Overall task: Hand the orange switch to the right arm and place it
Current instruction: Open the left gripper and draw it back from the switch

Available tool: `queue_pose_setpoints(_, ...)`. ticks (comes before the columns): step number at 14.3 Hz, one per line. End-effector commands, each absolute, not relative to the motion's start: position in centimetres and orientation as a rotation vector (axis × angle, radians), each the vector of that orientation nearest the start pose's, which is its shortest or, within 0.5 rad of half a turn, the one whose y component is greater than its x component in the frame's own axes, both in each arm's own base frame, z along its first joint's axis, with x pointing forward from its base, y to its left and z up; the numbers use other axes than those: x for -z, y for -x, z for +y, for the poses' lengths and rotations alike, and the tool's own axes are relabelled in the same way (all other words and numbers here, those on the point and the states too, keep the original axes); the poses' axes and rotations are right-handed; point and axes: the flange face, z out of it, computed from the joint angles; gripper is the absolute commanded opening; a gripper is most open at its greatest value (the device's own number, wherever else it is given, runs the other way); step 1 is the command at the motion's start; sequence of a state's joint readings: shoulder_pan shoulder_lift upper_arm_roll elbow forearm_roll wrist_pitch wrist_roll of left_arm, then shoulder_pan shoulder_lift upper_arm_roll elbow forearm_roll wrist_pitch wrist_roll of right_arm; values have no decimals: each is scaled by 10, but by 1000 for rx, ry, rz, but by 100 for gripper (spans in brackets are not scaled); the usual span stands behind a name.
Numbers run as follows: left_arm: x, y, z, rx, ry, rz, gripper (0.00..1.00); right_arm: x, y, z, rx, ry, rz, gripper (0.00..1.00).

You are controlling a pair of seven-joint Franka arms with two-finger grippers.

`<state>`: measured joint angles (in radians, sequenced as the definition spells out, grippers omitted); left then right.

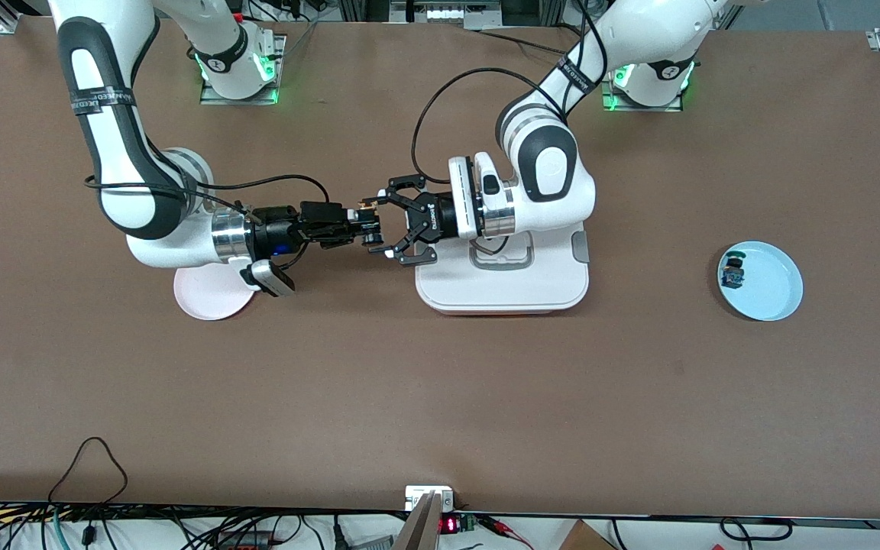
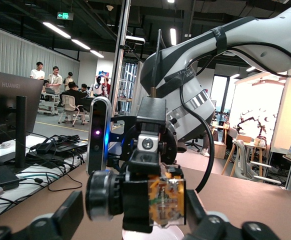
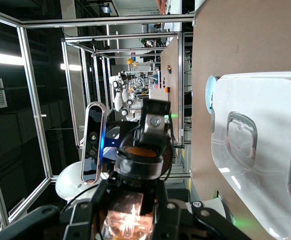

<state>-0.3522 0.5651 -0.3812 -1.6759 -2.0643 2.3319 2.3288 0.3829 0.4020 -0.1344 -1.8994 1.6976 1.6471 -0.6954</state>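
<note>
Mid-air handover over the bare brown table, between the pink plate point(image 1: 207, 299) and the white lidded box point(image 1: 503, 281). The right gripper point(image 1: 357, 223), a spidery linkage claw, holds the orange switch point(image 1: 367, 208) (translucent amber body, round orange cap). The left gripper point(image 1: 400, 226), with narrow black fingers, stands spread around it and appears to have let go, though contact is hard to judge. Transfer looks essentially complete; placing remains, probably on the pink plate. A black and dark green part point(image 1: 732, 270) lies on the glossy blue plate point(image 1: 780, 294).
</note>
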Motion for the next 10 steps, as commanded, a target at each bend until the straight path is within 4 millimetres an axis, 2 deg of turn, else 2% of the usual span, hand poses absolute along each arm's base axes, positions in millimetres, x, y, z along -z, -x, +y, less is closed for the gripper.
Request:
queue_pose_setpoints(1,-333,-542,-446,-1196,-1436,-923,100,-347,-576,257,-119,1568,-69,0)
queue_pose_setpoints(2,-340,-545,-441,-1184,-1441,-923,100,-347,-576,257,-118,1567,-68,0)
queue_pose_setpoints(6,-371,-575,-391,-952,-1472,-1012,100,-356,-577,243,-108,1606,-106,0)
queue_pose_setpoints(8,-383,-587,-366,-857,-1500,-1038,100,-365,-582,226,-85,1627,-116,0)
queue_pose_setpoints(10,-393,-588,-355,-707,-1570,-1084,100,-373,-584,206,-80,1690,-162,0)
